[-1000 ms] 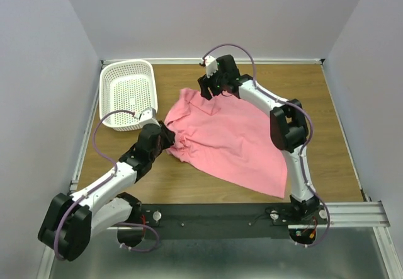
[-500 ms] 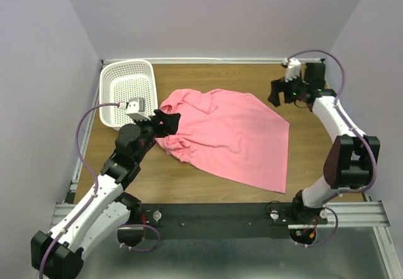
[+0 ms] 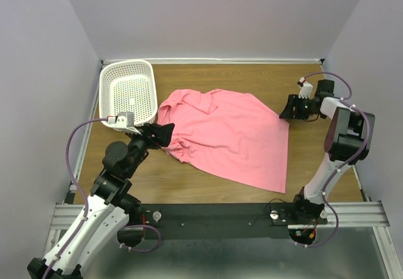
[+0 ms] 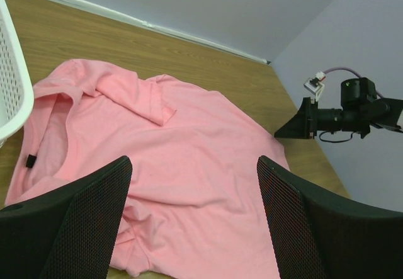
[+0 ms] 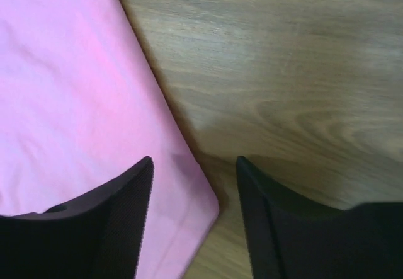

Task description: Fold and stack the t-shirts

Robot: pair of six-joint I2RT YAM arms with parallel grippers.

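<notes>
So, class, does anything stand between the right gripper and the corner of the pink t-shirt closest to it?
Nothing visible does. The right gripper is open, and the corner of the t-shirt lies in the gap between its fingers, with only the bare wooden table beside it.

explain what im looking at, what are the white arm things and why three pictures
These are two robot arms bolted at the near edge of a wooden table, each ending in a two-finger gripper. The wide picture is from a fixed camera above and behind them. The other two are from cameras on the wrists; the dark shapes at the bottom are each arm's own fingers. On the table lie a rumpled pink t-shirt and a white basket. The left gripper is open by the collar end, the right gripper open at a shirt corner. Neither holds anything.
</notes>
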